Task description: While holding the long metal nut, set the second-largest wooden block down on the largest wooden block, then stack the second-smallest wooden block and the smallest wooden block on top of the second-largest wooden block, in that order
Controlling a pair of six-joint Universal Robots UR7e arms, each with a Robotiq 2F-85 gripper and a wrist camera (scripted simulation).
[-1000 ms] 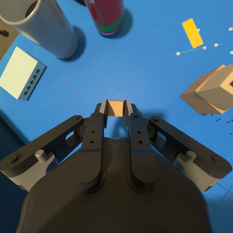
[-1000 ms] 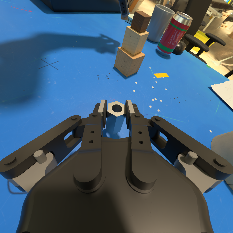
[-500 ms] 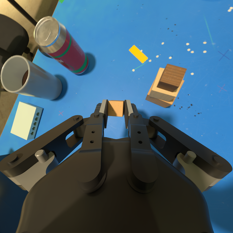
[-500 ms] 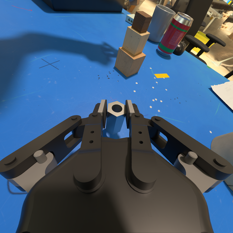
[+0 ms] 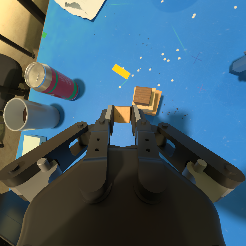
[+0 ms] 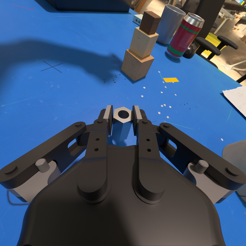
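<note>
Left gripper (image 5: 122,114): clamped on smallest wooden block (image 5: 122,114); stack (image 5: 145,99) ahead-right, below; right gripper (image 6: 122,114): clamped on long metal nut (image 6: 123,114); risk: off-centre release topples stack.

No lettering is clear enough to read. The red drink can (image 6: 184,36) with green bands carries a block of fine white print on its side, and the torn paper sheet (image 6: 238,99) at the table edge bears faint lines of small print.

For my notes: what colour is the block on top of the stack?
Dark brown block, seen best in the right wrist view.
</note>
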